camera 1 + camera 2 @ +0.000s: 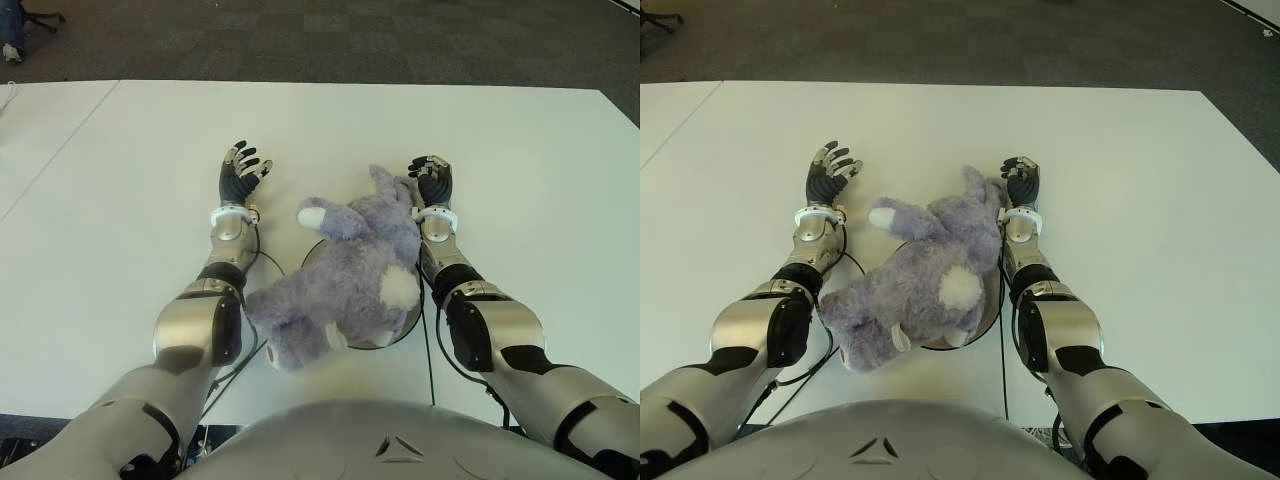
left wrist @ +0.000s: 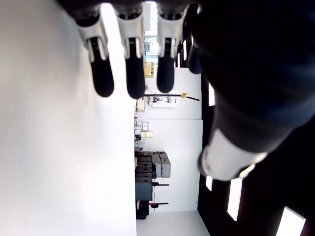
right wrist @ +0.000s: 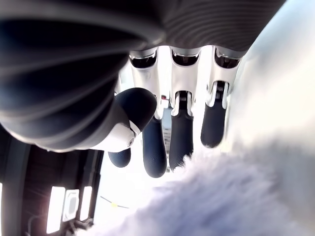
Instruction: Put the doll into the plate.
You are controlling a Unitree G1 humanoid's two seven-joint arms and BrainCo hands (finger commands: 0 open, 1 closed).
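A fluffy lilac plush doll point(image 1: 345, 280) sprawls over the plate point(image 1: 400, 335), between the open, empty left hand point(image 1: 240, 172) and right hand point(image 1: 432, 180).

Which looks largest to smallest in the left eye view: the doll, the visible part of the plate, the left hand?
1. doll
2. and 3. unsure: the plate shows only slivers of rim under the doll, about matching the open left hand.

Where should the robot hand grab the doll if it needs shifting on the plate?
Probably the doll by its thick mid-body, from above. It lies sprawled across the plate, limbs spilling past the rim, so the torso is the bulkiest hold. The right robot hand is closest, open beside its far end; the left robot hand is open, apart.
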